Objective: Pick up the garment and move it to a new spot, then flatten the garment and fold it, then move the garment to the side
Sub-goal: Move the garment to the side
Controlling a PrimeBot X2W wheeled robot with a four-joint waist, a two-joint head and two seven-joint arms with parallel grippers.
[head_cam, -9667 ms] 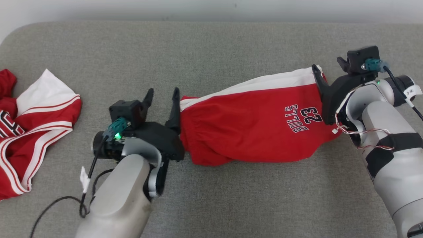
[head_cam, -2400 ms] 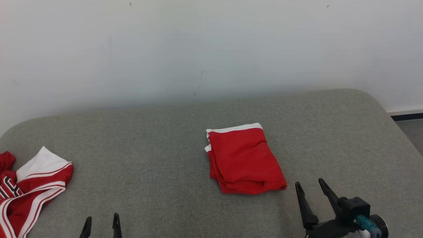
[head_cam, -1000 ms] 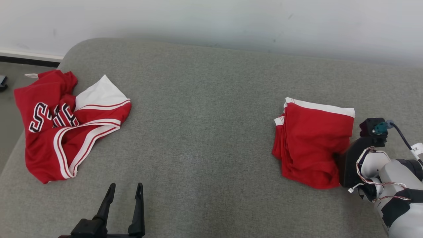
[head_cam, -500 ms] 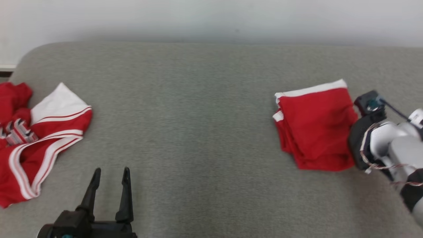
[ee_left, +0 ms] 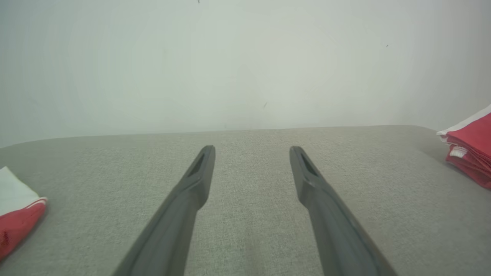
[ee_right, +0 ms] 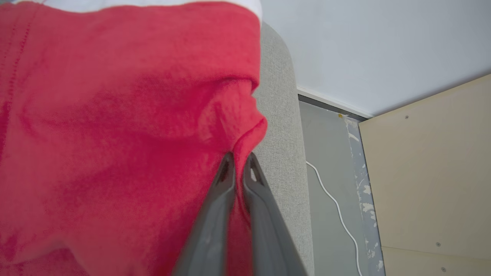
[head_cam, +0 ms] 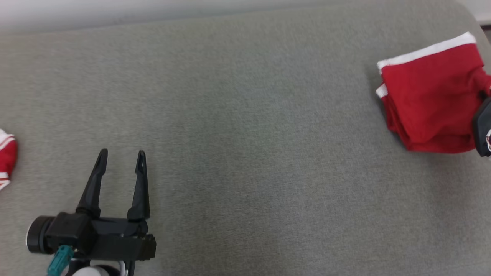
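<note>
The garment (head_cam: 429,99) is a folded red piece with a white band along its far edge, lying at the far right of the grey padded surface (head_cam: 245,126). In the right wrist view my right gripper (ee_right: 238,157) is shut on a pinched fold at the garment's (ee_right: 115,126) right edge, close to the surface's rounded side. A dark part of that gripper's body shows at the head view's right border. My left gripper (head_cam: 121,155) stands open over bare padding at the lower left, fingers (ee_left: 199,172) apart with nothing between them. The garment's stacked edge (ee_left: 470,149) appears at the right of the left wrist view.
Another red and white garment (head_cam: 5,159) peeks in at the left border, also as a red and white corner (ee_left: 17,207) in the left wrist view. Beyond the surface's right side lie a grey floor with a white cable (ee_right: 337,209) and a beige panel (ee_right: 433,180).
My right gripper closed on the folded garment's right edge and has carried it rightward, towards the surface's right side. The head camera has tilted down and shifted. The left gripper stays open.
</note>
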